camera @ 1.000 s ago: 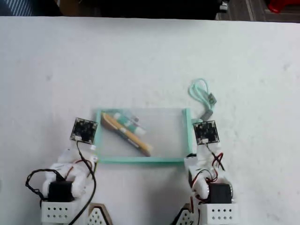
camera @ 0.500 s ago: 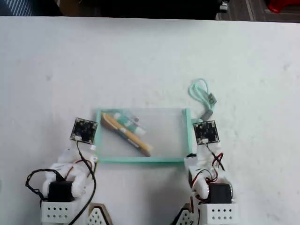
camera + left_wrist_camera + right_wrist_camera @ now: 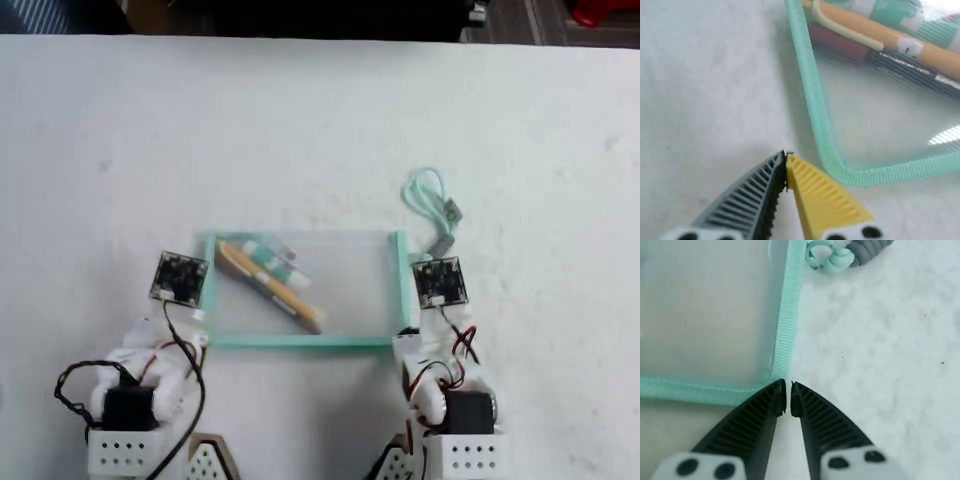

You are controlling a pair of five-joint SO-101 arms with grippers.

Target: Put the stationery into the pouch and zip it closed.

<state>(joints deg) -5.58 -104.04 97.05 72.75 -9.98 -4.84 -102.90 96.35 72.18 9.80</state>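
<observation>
High view: a clear pouch [image 3: 350, 290] with a teal border lies flat on the white table [image 3: 300, 120], in front of the two arms. The stationery [image 3: 268, 272] lies inside it, slanted across its left half. A looped teal cord [image 3: 427, 195] with a grey end lies on the table at the pouch's far right corner. The left arm [image 3: 130, 395] sits at the pouch's near left corner and the right arm [image 3: 450, 400] at its near right corner. Each arm's wrist board covers its fingertips, so the jaws cannot be judged here. Left wrist view: the left gripper [image 3: 785, 157] has its grey finger [image 3: 747, 200] and yellow finger [image 3: 820, 200] pressed together with nothing between them. The tips are just beside the rounded corner of the pouch's border [image 3: 812, 95]; whether they touch it cannot be told. Through the clear wall show an orange pen [image 3: 880, 32] and other stationery pieces, lying side by side near the border. Right wrist view: the right gripper [image 3: 788, 390] has its two black fingers [image 3: 747, 430] drawn together to a hairline slit, holding nothing. The tips stand at the pouch's corner, where two runs of border [image 3: 785, 315] meet. A teal ring [image 3: 819, 254] joined to a grey piece [image 3: 867, 247] lies on the table just beside the border farther along.
</observation>
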